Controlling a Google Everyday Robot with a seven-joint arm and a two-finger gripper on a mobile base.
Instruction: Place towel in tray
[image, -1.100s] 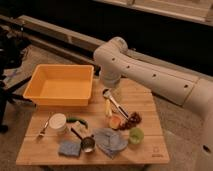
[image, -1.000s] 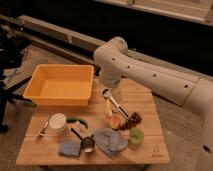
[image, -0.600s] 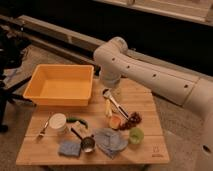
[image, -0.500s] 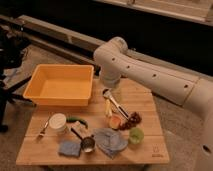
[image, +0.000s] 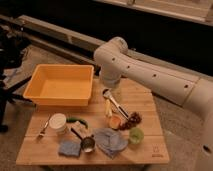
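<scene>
A crumpled grey-blue towel (image: 110, 141) lies on the wooden table (image: 150, 105) near its front edge, right of centre. A smaller blue cloth (image: 69, 148) lies flat at the front left. The yellow tray (image: 42, 95) stands empty on the table's back left. My gripper (image: 108, 98) hangs from the white arm (image: 145, 75) just right of the tray's near right corner, over the middle of the table. It is well behind the towel and apart from it.
A white cup (image: 58, 122), a green pepper (image: 77, 121), a metal measuring cup (image: 88, 144), a small red-and-yellow fruit (image: 116, 121), dark grapes (image: 133, 119) and a green cup (image: 135, 135) crowd the table's front half. A utensil (image: 42, 129) lies at the left.
</scene>
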